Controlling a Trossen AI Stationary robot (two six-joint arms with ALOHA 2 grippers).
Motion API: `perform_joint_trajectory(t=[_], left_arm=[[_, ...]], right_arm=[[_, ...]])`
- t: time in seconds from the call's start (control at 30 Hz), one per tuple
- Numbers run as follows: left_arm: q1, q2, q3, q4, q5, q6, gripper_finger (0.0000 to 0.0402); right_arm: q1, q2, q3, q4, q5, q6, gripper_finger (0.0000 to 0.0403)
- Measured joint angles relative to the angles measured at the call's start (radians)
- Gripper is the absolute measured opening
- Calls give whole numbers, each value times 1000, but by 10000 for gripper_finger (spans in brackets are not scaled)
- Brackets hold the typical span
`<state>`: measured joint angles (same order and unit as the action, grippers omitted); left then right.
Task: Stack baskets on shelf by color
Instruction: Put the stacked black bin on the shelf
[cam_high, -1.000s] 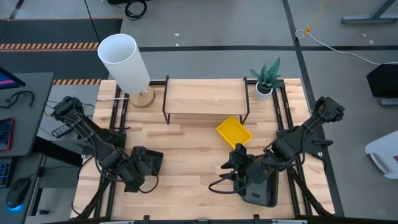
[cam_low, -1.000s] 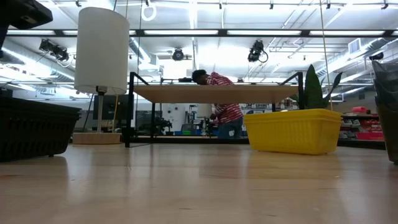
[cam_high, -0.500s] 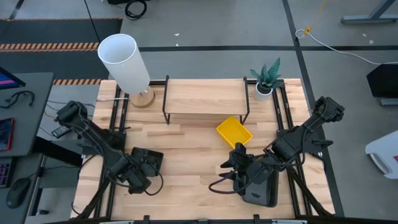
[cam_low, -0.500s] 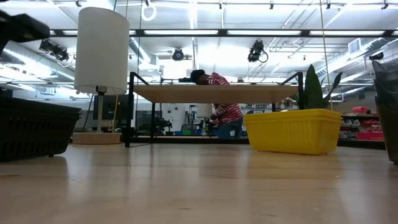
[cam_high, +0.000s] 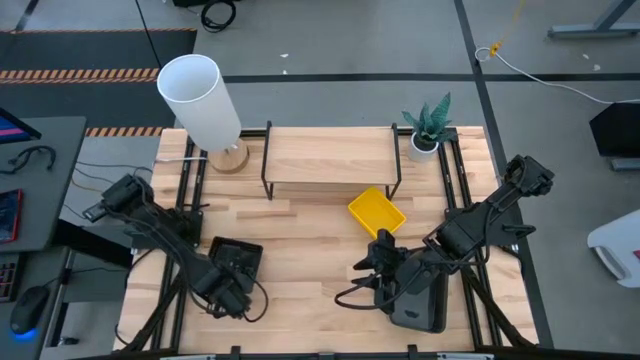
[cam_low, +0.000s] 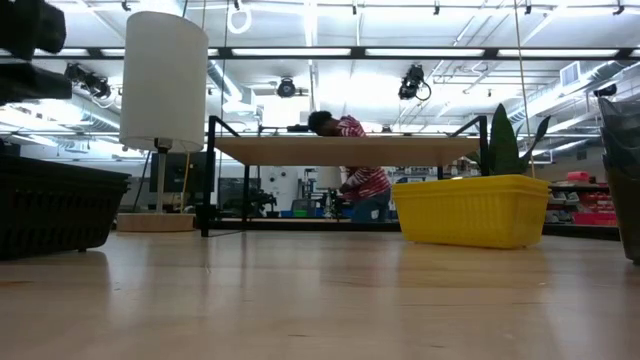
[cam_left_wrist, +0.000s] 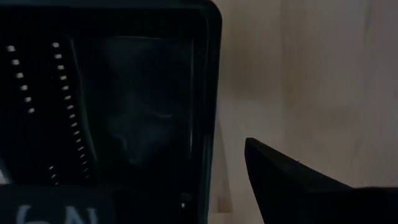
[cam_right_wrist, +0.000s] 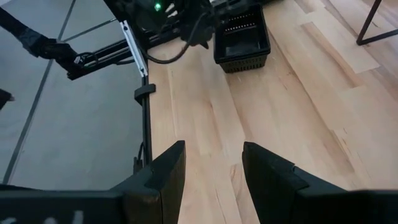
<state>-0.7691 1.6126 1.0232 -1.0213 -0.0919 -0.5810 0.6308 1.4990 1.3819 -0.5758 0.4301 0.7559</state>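
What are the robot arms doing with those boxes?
They are sorting baskets onto the shelf, which has nothing on top yet. The left tool is right at the black basket near the table's front. The right tool hangs open over bare table, beside a grey basket. A yellow basket waits in front of the shelf.

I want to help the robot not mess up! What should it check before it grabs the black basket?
1. Left gripper at the black basket: ok, at its near edge.
2. One finger outside the basket wall: ok. Other finger inside: cannot tell.
3. Shelf top free for stacking: ok.
4. Yellow basket out of the way: ok, far from the black one.
5. Right gripper out of the way: ok, open over bare table.
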Motion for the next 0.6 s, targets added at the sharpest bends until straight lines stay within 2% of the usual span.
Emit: perform_joint_trajectory(t=[0.3,0.47,0.6], left_arm=[[28,10,-99,25,18,-59,172],[27,10,-115,40,19,-29,171],[30,10,-115,44,13,-10,150]], right_arm=[[1,0,0,23,-6,11,164],[1,0,0,23,-6,27,164],[1,0,0,23,-9,33,164]])
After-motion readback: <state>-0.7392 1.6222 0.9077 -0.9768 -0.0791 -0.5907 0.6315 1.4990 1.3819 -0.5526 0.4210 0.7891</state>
